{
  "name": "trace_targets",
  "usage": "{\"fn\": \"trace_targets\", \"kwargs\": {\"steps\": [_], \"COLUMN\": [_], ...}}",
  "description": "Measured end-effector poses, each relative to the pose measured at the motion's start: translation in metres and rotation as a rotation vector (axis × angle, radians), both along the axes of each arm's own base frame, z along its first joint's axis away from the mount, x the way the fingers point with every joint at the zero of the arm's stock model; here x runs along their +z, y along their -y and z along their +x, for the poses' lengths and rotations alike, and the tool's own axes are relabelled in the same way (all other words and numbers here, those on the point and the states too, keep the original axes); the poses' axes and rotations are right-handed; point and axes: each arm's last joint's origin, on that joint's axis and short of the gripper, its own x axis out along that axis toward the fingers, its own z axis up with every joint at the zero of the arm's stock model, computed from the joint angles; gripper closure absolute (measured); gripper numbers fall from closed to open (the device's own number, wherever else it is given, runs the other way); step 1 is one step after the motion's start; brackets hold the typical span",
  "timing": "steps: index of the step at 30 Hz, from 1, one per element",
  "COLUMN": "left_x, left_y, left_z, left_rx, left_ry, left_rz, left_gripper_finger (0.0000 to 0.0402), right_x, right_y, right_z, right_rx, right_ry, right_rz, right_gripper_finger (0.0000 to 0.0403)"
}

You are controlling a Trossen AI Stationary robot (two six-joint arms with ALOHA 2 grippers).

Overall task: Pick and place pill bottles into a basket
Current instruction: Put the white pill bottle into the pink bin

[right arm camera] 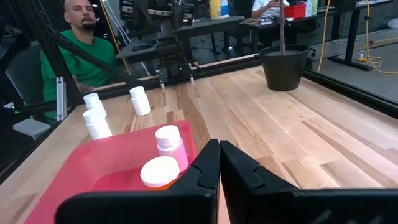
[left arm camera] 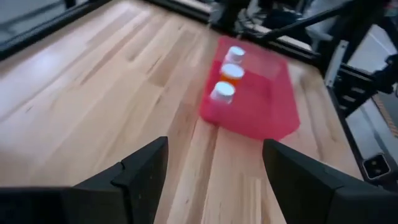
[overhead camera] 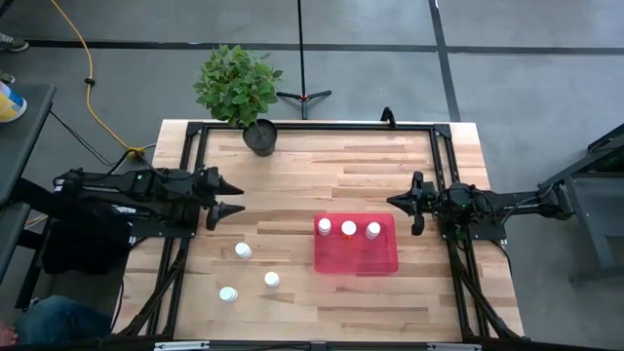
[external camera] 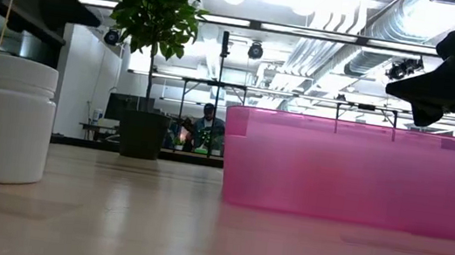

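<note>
Wooden tabletop (overhead camera: 322,166) from above shows us three pill bottles (overhead camera: 348,228) inside the basket (overhead camera: 356,244) and three loose bottles (overhead camera: 243,251) left of it, our left gripper (overhead camera: 232,198) open and empty, while the right wrist view shows our right gripper (right arm camera: 219,163) shut, holding nothing.

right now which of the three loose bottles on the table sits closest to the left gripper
The bottle just below the open left gripper in the high view. The other two loose bottles stand farther toward the table's front edge.
</note>
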Motion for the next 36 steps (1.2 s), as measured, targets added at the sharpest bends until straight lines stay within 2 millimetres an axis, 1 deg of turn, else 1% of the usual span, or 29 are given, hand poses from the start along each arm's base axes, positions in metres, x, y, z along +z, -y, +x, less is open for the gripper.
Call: {"fn": "trace_targets", "kwargs": {"steps": [3,7,11,16,19,31,36], "left_x": [0.000,-0.008,-0.016,-0.024,-0.026,-0.029,-0.035], "left_y": [0.001,0.004,0.006,0.009,0.010,0.014,0.014], "left_z": [0.008,0.018,0.029,0.036,0.038,0.040,0.035], "left_rx": [-0.047,-0.135,-0.173,-0.245,-0.283,-0.427,-0.485], "left_ry": [-0.006,-0.091,-0.159,-0.224,-0.239,-0.256,-0.333], "left_rz": [0.057,0.096,0.093,0.055,0.034,0.047,0.060], "left_gripper_finger": [0.0108,0.0108,0.0108,0.0108,0.0108,0.0108,0.0108], "right_x": [0.000,0.000,0.000,0.000,0.000,0.000,0.000], "right_y": [0.000,0.000,0.000,0.000,0.000,0.000,0.000], "right_z": [0.000,0.000,0.000,0.000,0.000,0.000,0.000], "right_rx": [0.000,0.002,0.009,0.011,0.011,0.008,0.005], "right_ry": [0.000,0.000,-0.001,-0.001,-0.002,-0.002,-0.002], "right_rz": [0.000,0.000,0.001,0.001,0.001,0.001,0.000], "right_gripper_finger": [0.0402,0.0399,0.0401,0.0399,0.0401,0.0401,0.0399]}}
